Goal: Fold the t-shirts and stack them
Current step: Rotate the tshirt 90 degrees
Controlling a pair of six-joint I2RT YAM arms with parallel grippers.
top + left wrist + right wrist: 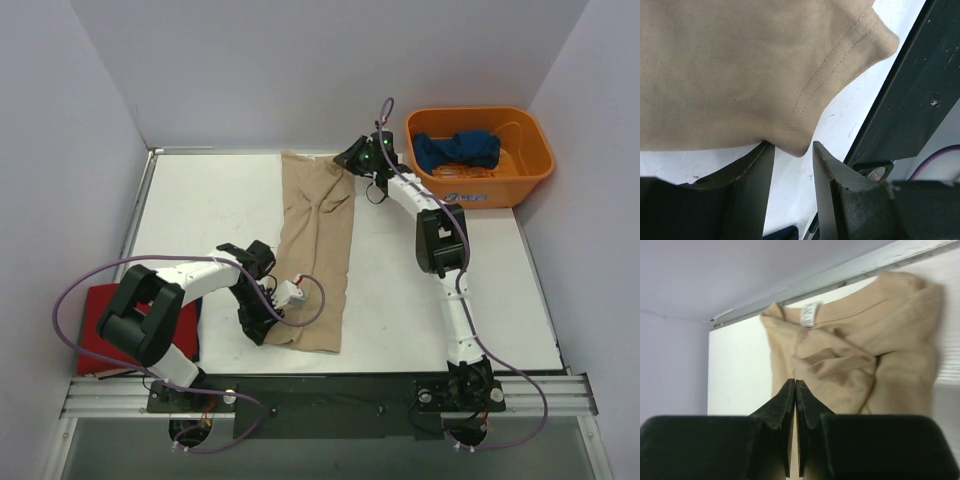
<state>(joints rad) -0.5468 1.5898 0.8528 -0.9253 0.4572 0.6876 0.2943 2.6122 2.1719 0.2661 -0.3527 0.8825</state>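
Note:
The tan t-shirt (318,250) lies in a long narrow strip down the middle of the table. My left gripper (263,332) is open at its near left corner. In the left wrist view the hem corner (805,125) reaches between the left gripper's (793,150) spread fingers (752,185). My right gripper (351,157) is at the shirt's far right corner. In the right wrist view it (795,383) is shut, no cloth between the tips, with the rumpled collar end (850,355) just beyond. A red t-shirt (105,320) lies at the near left. A dark blue one (457,150) is in the bin.
The orange plastic bin (520,175) stands at the far right, on the table's corner. The black mounting rail (330,390) runs along the near edge, close to my left gripper (920,100). A metal rim (840,277) and walls bound the far side.

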